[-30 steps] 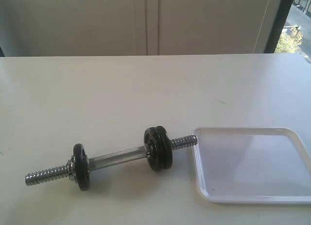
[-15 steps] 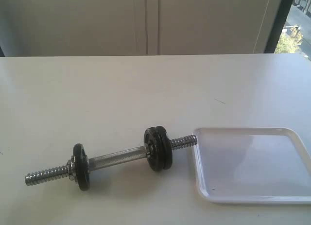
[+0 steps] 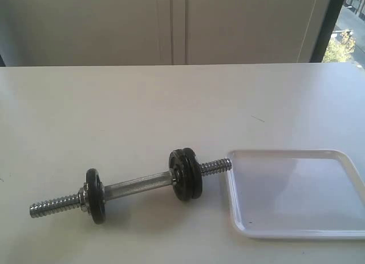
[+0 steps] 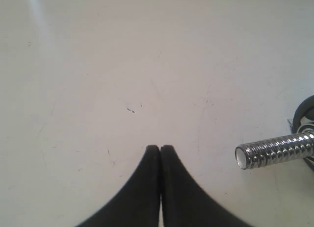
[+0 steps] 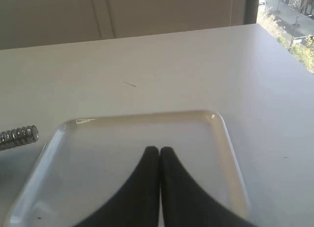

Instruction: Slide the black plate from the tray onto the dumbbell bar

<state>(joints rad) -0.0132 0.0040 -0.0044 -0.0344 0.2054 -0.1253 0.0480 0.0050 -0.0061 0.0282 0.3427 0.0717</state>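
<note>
Plate (image 3: 193,174), round black cast iron, sat on chrome steel dumbbell bar (image 3: 137,185) by near edge of white surface (image 3: 171,104), beside white rectangular plastic tray (image 3: 296,235) at near right corner. Left tool (image 4: 160,147) and right tool (image 5: 159,149) were both closed, gripping nothing.

The left end effector (image 4: 160,147) and right end effector (image 5: 159,149) each have two matte black fingers tapering to rounded tips.

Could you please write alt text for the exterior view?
A chrome dumbbell bar lies on a white table, carrying one black plate near its left end and a pair of black plates near its right end. Its right threaded tip ends beside a white tray showing no plate.
</note>
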